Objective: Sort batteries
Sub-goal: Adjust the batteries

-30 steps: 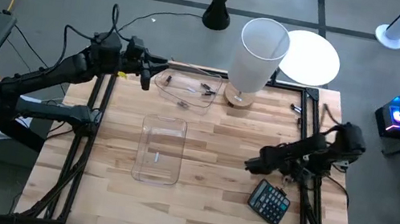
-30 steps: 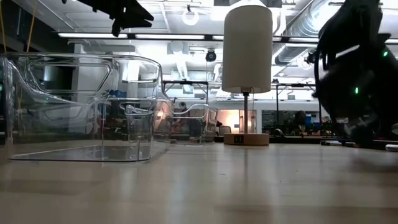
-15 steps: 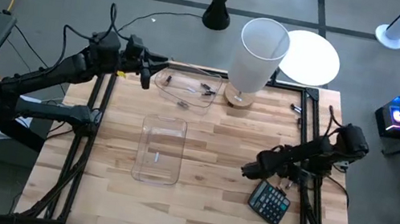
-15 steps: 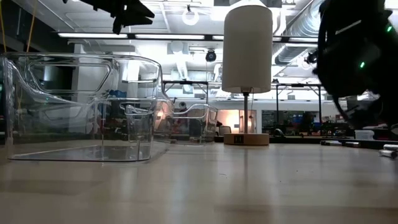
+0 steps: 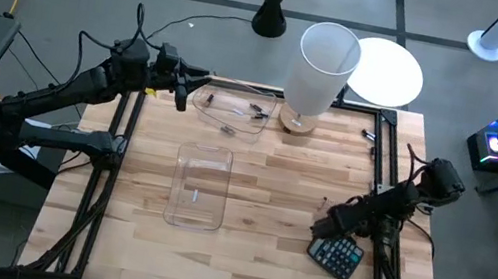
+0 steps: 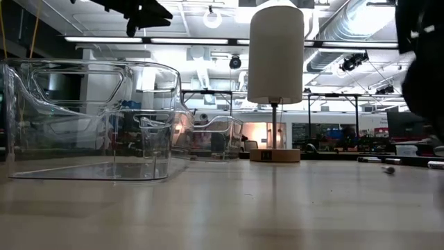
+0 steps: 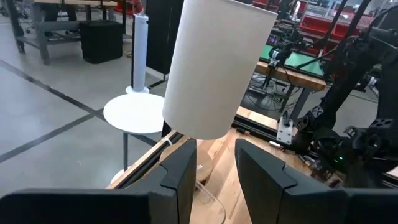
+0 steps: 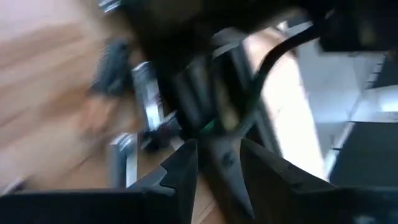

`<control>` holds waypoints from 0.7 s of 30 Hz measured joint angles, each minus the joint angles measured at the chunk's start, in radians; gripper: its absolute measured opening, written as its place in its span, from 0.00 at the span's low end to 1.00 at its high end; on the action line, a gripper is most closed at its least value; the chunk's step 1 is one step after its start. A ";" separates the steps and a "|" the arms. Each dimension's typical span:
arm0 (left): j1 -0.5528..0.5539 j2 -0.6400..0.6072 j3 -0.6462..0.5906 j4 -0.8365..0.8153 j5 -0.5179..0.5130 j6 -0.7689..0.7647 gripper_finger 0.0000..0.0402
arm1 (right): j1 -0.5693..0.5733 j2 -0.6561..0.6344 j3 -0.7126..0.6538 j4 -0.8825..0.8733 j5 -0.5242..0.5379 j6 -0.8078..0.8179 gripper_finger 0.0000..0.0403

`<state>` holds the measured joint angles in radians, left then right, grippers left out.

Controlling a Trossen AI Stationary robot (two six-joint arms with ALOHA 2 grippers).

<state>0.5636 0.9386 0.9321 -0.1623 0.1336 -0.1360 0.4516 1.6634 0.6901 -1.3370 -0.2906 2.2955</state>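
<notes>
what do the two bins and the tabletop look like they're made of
Near bin and far bin: clear glossy plastic, probably acrylic; the wood shows through and the walls catch reflections. Tabletop: pale wooden strips joined butcher-block style, with a smooth, slightly shiny finish.

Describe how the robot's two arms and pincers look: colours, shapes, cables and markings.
Both arms are dark, almost black, built from slim tubular links with bulkier joints. The left arm has a small yellow mark near its wrist and thin black cables looping above it. The left pincer has two flat, dark, blocky fingers. The right arm is equally dark; the right pincer shows similar dark fingers, and the blur hides any markings.
</notes>
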 joint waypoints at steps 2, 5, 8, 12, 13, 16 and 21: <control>0.000 0.000 0.000 0.003 0.000 0.001 0.26 | -0.006 -0.001 -0.035 0.006 0.000 -0.006 0.27; 0.000 0.000 0.000 0.004 0.001 0.000 0.26 | -0.022 -0.005 -0.077 0.067 0.001 -0.027 0.27; 0.000 0.000 0.000 0.003 0.002 -0.016 0.26 | -0.031 -0.005 -0.089 0.115 0.013 -0.022 0.27; 0.000 0.000 0.000 0.003 0.002 -0.040 0.26 | -0.052 -0.001 -0.046 0.089 0.039 -0.003 0.27; 0.000 0.000 0.000 0.003 0.002 -0.042 0.26 | -0.057 -0.001 -0.027 0.092 0.061 -0.007 0.27; 0.000 0.000 0.000 0.003 0.002 -0.037 0.26 | -0.062 -0.002 0.008 0.092 0.118 -0.017 0.27; 0.000 0.000 0.000 0.005 0.000 -0.037 0.26 | -0.073 -0.002 0.025 0.111 0.163 -0.002 0.27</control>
<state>0.5640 0.9386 0.9321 -0.1570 0.1340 -0.1731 0.3790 1.6618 0.7154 -1.2263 -0.1277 2.2938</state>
